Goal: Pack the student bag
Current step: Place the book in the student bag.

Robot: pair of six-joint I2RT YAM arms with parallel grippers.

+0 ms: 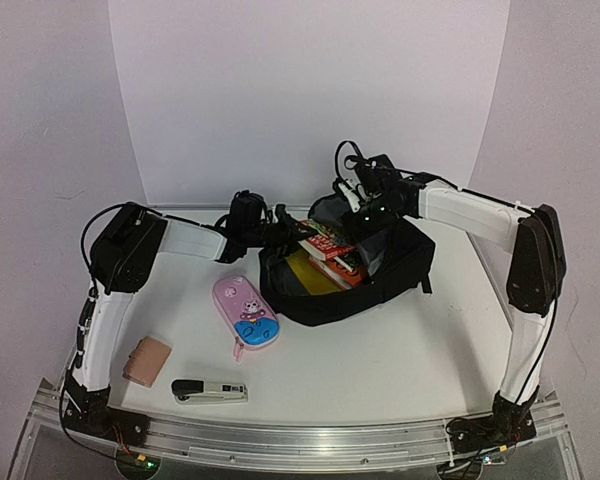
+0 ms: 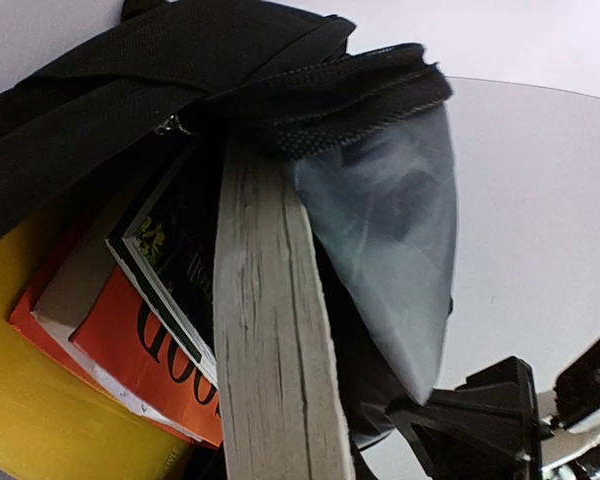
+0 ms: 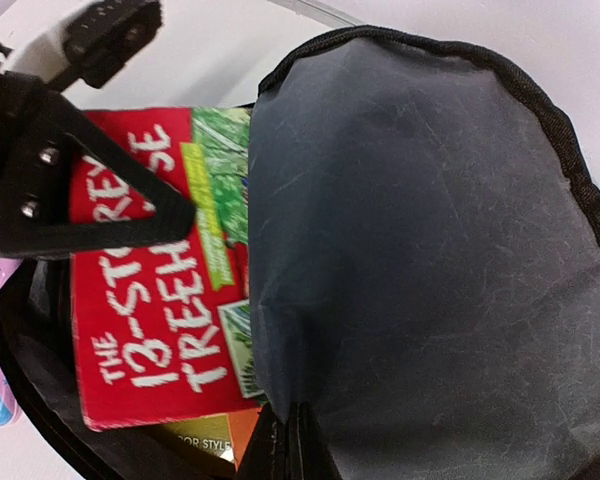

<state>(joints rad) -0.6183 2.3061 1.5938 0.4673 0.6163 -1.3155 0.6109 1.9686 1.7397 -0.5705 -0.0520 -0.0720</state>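
**A:** Where was the bag recorded, and how were the grippers set?

**B:** The bag (image 1: 380, 285) was noted lying open at the middle of the table (image 1: 410, 360). Its grey lining (image 3: 420, 260) was pinched by the right gripper (image 3: 288, 445), fingers clenched on the fabric, and the flap was held up. The left gripper (image 1: 280, 230) was seen at the left rim of the mouth. In the right wrist view one finger was seen laid flat on the cover of the red book (image 3: 150, 300), while the other was hidden beneath. A grasp on the red book was therefore judged, with the jaws only narrowly parted.

**A:** Which step was judged to be in hand?

**B:** Seating of the red book on the stack inside, where an orange book (image 2: 130, 350) and a yellow one (image 2: 40, 400) were seen.

**A:** How was it judged best done?

**B:** The flap was to be held high and taut, so that the mouth gaped. The book was to be slid in flat and squared on the stack. Release was advised only once the book was well past the zip rim, since a corner could be caught on rim or lining. The pencil case (image 1: 245, 312) and stapler (image 1: 210, 390) were noted outside, unpacked.
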